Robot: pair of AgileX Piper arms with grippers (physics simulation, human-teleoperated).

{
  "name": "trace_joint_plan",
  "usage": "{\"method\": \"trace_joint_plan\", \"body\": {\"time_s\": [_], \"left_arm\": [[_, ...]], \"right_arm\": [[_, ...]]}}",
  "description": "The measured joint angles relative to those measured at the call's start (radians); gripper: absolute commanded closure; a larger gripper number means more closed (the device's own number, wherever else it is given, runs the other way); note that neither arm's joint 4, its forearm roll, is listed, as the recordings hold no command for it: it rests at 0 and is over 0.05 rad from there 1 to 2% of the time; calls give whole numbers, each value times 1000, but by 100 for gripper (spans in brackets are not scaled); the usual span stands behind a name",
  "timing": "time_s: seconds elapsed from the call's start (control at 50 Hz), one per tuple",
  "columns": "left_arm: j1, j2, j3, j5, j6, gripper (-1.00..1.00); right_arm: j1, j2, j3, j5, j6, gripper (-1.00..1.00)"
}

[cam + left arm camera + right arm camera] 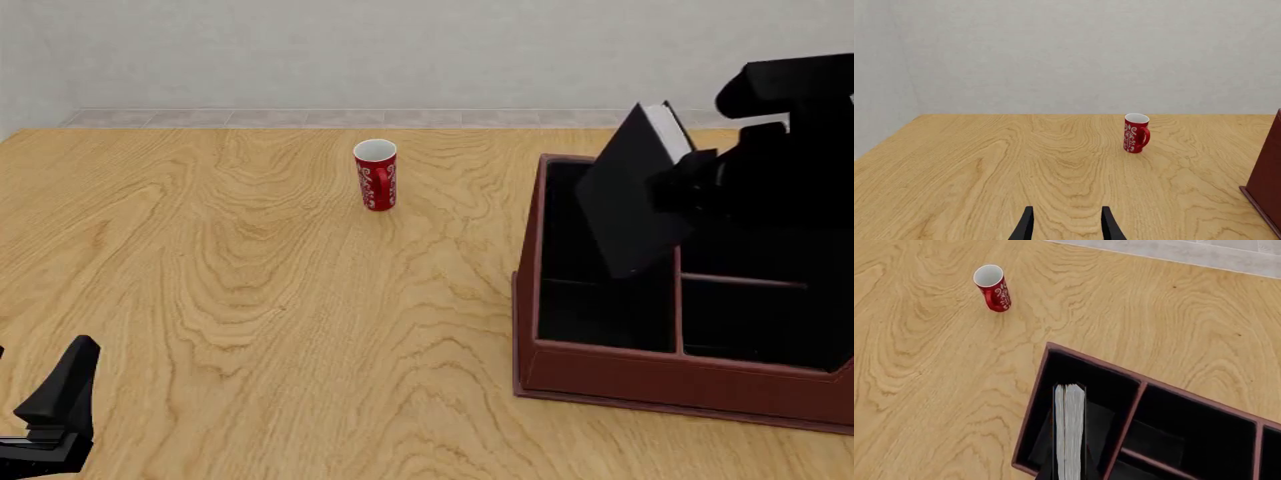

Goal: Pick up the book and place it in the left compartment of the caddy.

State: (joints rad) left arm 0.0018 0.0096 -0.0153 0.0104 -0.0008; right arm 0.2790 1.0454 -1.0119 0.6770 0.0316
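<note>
Black book [638,200] already lifted, clamped tilted in right gripper [687,185] above caddy [667,375], lower corner dipping toward left compartment [1054,390]. Not yet released; lowering and letting go remaining. Left gripper [1067,225] idle, fingers apart, holding nothing.

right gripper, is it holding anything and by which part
The right gripper holds the book, gripped near its upper edge on the page-edge side, tilted over the caddy's left compartment. The left gripper holds nothing.
</note>
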Motion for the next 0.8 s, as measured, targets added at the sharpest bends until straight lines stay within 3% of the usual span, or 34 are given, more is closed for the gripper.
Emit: {"method": "trace_joint_plan", "body": {"time_s": [0.8], "left_arm": [[0,0,0,0,0,-100]], "right_arm": [[-10,57,41,-64,5,100]]}}
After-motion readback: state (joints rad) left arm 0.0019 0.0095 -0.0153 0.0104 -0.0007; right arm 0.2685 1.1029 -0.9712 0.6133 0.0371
